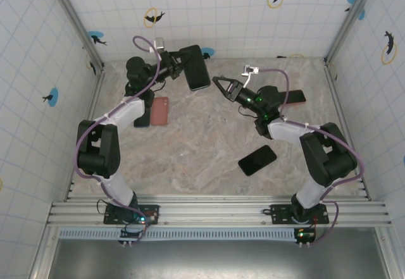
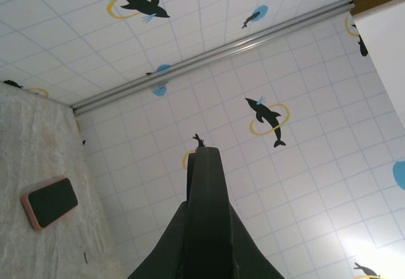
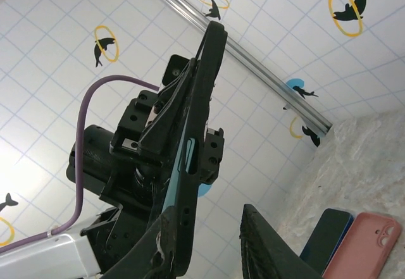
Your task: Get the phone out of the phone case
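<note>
Caught at the prising step, by the look of it, with nothing parted yet. Found the phone [image 1: 197, 68], seated in its case [image 3: 193, 159], held aloft near the back wall by the left gripper [image 1: 182, 69], fingers clamped shut on it. Found the right gripper [image 1: 219, 87] just beside the case's edge, fingers [image 3: 269, 247] apart, bare gap between them, gripping nothing.

Judged the next move as follows: needed one right finger set against the lip or a corner of the case, then a peel away from the phone while the left hold stayed firm. Called for a light, exact touch, since a push too broad would only shove the whole thing round in the left fingers. Could not tell from the edge-on wrist view whether any corner had lifted.

As for what held what: took the raised case as full. Down on the table [image 1: 209, 133], saw a pink case [image 1: 160, 111] lying back up, contents hidden, with a blue phone [image 1: 142, 117] just beside it. Saw a black phone [image 1: 257, 160] lying bare, well apart from both. Saw also a pink-rimmed phone [image 2: 50, 203], screen up, filling its rim.
</note>
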